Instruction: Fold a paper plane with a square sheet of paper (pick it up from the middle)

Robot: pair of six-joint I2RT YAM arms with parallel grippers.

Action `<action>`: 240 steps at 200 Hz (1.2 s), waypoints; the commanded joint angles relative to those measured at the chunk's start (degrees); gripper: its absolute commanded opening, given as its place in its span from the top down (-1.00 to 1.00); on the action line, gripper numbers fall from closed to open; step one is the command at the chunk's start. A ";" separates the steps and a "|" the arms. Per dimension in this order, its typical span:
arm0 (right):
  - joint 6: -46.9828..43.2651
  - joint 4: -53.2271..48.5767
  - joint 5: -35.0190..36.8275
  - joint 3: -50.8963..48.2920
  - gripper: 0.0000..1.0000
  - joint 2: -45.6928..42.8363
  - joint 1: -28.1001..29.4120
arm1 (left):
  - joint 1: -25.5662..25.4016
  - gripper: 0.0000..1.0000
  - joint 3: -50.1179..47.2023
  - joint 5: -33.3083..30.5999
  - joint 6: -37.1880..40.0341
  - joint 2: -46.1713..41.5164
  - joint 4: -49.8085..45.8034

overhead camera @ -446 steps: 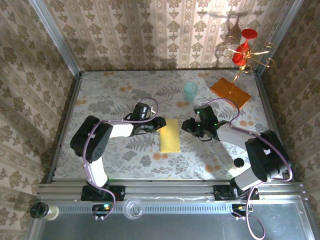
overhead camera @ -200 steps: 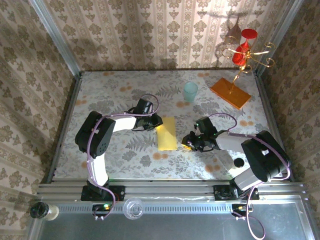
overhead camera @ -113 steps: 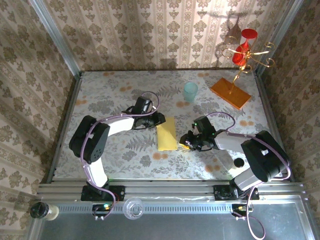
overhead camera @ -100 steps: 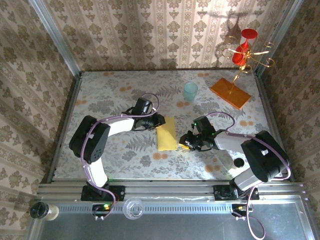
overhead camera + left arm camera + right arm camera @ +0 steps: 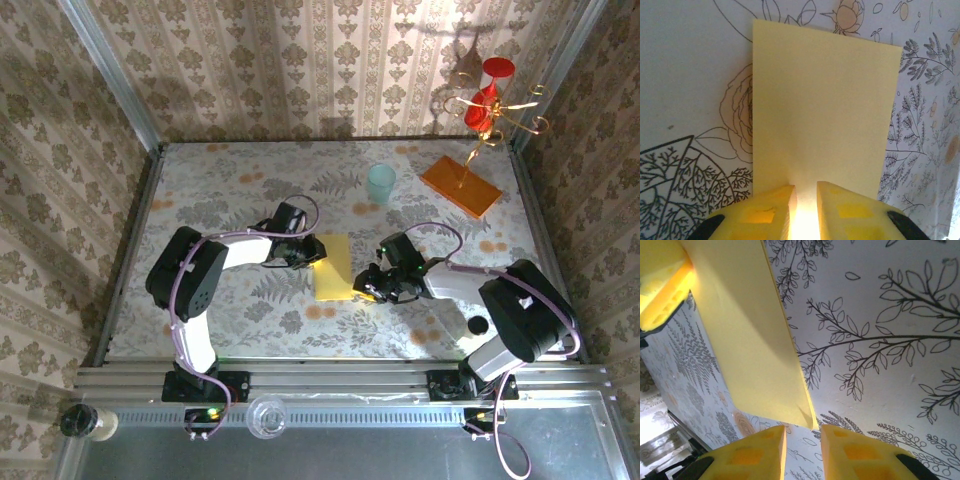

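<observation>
The left gripper [image 5: 805, 189] sits at the left long edge of the yellow sheet of paper [image 5: 334, 270], towards its far end. Its yellow padded fingers [image 5: 774, 202] stand a narrow slit apart and the sheet's edge runs right up into that slit. Whether the paper is pinched or merely touched, I cannot tell.

The sheet lies flat around the middle of the table [image 5: 220, 190] as a long rectangle, thin and matte. Its long right edge looks doubled and a little raised off the cloth.

The right gripper [image 5: 802, 430] comes in low at the sheet's near right corner. Its jaws are parted by a small gap with bare tablecloth showing between them, and they hold nothing — the paper's corner ends just short of its fingertips.

Further right, towards the far edge, a pale teal cup [image 5: 380, 184] stands upright. An orange rectangular slab [image 5: 447, 178] lies by the far right corner, carrying a spindly gold stand [image 5: 478, 135] with red pieces on top.

The tablecloth is pale with grey ferns and orange flowers. Cream damask wallpaper runs round three sides, with metal posts at the corners.
</observation>
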 commanded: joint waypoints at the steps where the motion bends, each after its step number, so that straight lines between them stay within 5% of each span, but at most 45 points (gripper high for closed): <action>1: -1.34 -2.67 0.94 1.59 0.47 1.28 0.69 | -0.39 0.59 -0.18 -4.07 -0.64 2.00 -4.63; 240: 0.79 4.80 -3.90 2.65 0.57 5.51 1.70 | -0.39 0.61 -0.17 -2.83 -1.41 2.88 -3.76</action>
